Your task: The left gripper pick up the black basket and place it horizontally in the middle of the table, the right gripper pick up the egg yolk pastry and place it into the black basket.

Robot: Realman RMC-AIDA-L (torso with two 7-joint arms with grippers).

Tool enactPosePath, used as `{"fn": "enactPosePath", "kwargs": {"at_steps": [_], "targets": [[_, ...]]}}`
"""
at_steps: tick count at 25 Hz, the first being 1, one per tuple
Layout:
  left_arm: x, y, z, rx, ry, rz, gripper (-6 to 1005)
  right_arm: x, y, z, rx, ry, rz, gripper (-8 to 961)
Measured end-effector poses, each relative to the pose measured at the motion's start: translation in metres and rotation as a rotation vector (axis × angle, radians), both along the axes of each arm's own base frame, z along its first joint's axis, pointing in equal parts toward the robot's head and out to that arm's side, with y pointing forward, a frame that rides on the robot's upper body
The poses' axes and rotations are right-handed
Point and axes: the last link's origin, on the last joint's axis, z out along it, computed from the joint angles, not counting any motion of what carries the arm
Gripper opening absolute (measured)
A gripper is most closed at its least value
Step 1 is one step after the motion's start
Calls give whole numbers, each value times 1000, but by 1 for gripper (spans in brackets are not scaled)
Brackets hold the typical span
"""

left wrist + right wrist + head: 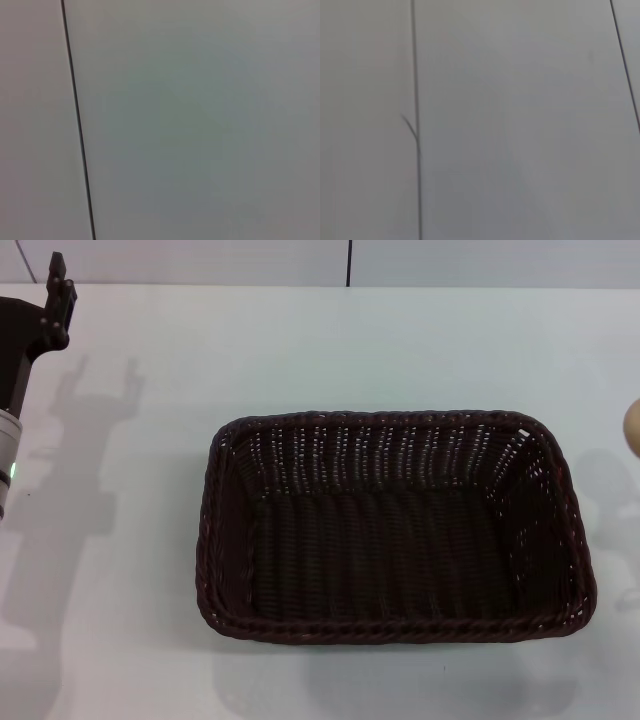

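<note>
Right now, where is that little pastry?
In the head view, only a sliver of the pastry shows at the right edge, off the table, beyond the basket and its far right corner.

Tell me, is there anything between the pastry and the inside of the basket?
Nothing visible. The pastry shows only as a sliver at the right edge of the head view, beside the basket, which is open and empty on the table. The left gripper is far off at the left.
</note>
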Motion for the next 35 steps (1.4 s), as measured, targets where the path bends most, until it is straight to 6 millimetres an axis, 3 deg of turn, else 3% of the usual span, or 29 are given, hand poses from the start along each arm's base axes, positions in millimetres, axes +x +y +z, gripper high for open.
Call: {"fn": "enactPosePath", "kwargs": {"at_steps": [9,18,23,27,31,33,35], "targets": [[-1,-1,0,0,-3,4,672,-39,-14,-6,-16,50,245,45],[-1,-1,0,0,-4,2,675,-73,2,-40,-258,16,433,53],[-2,-1,0,1,-2,5,676,-73,0,-39,-251,27,436,121],[-4,-2,1,4,-3,12,678,-70,-3,-35,-225,41,419,291],[-9,-8,2,9,-6,24,679,-51,-7,-17,-81,65,294,404],[-13,-13,2,12,-8,32,680,-22,-15,10,112,70,120,452],[-15,-15,2,11,-9,39,680,-16,-18,15,149,66,85,499]]}}
